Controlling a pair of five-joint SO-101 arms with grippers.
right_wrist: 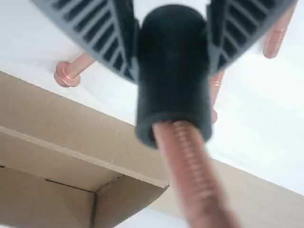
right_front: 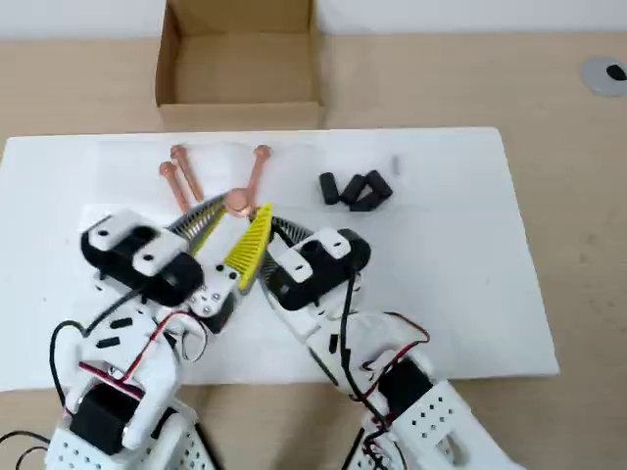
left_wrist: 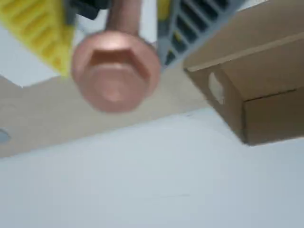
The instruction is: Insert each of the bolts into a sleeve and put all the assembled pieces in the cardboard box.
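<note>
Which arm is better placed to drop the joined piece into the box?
Probably the right claw: it clamps the sleeve with the bolt through it. The left claw stands open around the bolt.

1. A white sheet (right_front: 441,294) lies flat on the table and covers most of its middle.
2. The table (right_front: 573,196) is of light wood.
3. A small grey round disc (right_front: 604,74) sits on the bare wood, apart from the sheet.
</note>
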